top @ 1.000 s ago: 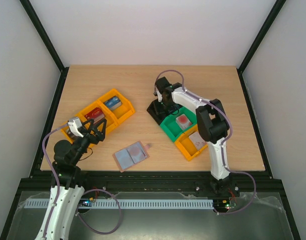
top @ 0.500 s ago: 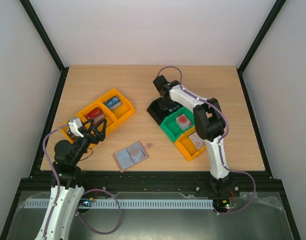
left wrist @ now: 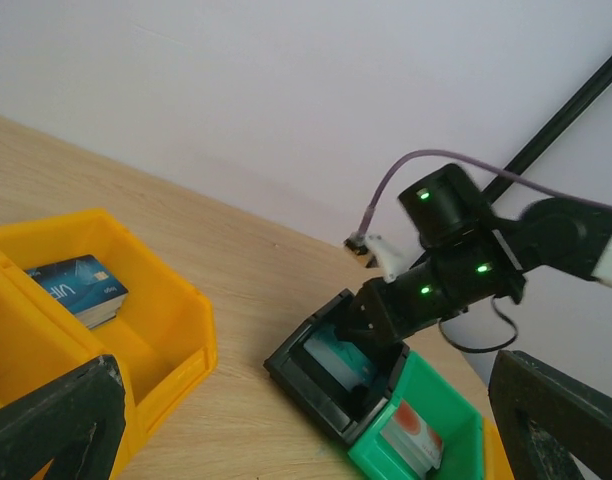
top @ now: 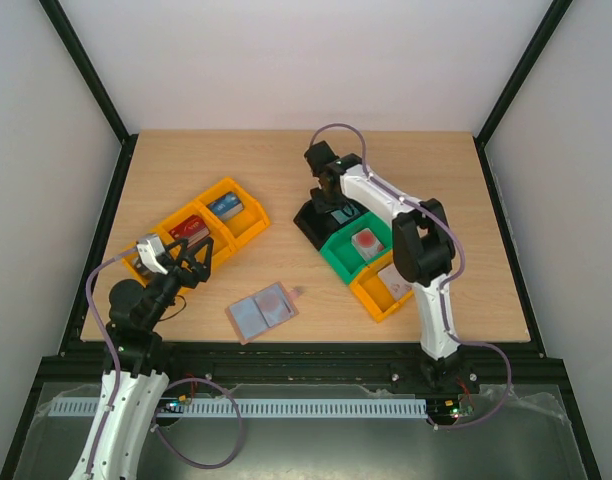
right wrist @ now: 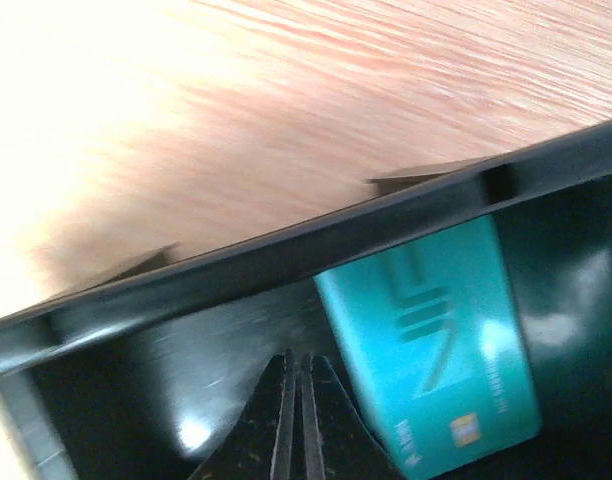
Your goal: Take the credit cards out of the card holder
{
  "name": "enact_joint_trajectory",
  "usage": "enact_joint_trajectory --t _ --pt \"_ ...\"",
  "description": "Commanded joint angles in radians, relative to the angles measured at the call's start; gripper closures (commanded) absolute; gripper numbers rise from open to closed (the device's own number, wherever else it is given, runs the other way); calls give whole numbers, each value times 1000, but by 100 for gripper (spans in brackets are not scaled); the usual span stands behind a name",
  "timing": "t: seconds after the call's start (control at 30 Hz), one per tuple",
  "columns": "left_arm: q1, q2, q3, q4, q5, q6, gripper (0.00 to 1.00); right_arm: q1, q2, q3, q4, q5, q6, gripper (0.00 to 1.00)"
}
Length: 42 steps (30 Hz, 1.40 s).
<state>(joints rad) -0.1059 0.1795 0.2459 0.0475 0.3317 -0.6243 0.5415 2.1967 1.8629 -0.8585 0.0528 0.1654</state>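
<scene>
Teal plastic shows in the right wrist view: a thin teal credit card [right wrist: 431, 340] lies flat on the floor of a glossy black plastic bin [right wrist: 246, 262]. It is just beside the right pincer [right wrist: 295, 380], whose two dark fingers are pressed together with nothing between them. From above, that pincer hangs over the black bin at the far end of a slanted row. A green plastic bin [top: 336, 258] comes next, and a small orange plastic bin [top: 372, 296] is nearest the front. A thick whitish stack of cards with a red mark [top: 367, 241] lies in the green one, and a pale card [top: 395, 281] in the small orange one.

The card holder [top: 254, 318], a small flat folding wallet, lies opened on the wooden bench [top: 236, 160] near the front edge, well apart from both pincers. Its inside is pale blue-grey. A pinkish patch sits on its right leaf, and I cannot tell whether that is a card.

The left pincer [top: 196, 262] hovers with its black fingers spread wide and empty, beside a long orange plastic bin [top: 250, 226] divided into compartments. A thick stack of red cards [top: 189, 228] lies in the middle compartment and a thick stack of blue cards [top: 226, 206] in the far one.
</scene>
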Motion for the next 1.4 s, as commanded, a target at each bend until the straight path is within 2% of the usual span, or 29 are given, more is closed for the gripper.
enact_joint_trajectory --t 0.0,0.1,0.2,0.37,0.5,0.57,0.67,1.07,1.37 --pt "8 8 -14 34 -8 -12 0 45 -196 -47 87 -189 3 96" --pt "8 16 -16 31 -9 -20 0 109 -317 -163 159 -144 81 94" --pt "8 24 -15 25 -10 -32 0 248 -407 -334 220 -104 160 81" --pt "4 32 -8 -12 41 -58 1 450 -433 -534 290 -124 338 69" --pt "2 55 13 -135 85 -137 1 535 -429 -649 392 -192 451 68" --pt "-1 78 31 -233 84 -146 2 553 -435 -722 466 -228 500 68" --pt "-23 154 30 -325 90 -153 6 573 -441 -786 511 -197 543 68" --pt "-201 436 4 -331 16 -219 9 587 -440 -894 603 -91 630 64" --pt "-255 594 -27 -262 -4 -265 9 573 -435 -910 723 -146 697 68"
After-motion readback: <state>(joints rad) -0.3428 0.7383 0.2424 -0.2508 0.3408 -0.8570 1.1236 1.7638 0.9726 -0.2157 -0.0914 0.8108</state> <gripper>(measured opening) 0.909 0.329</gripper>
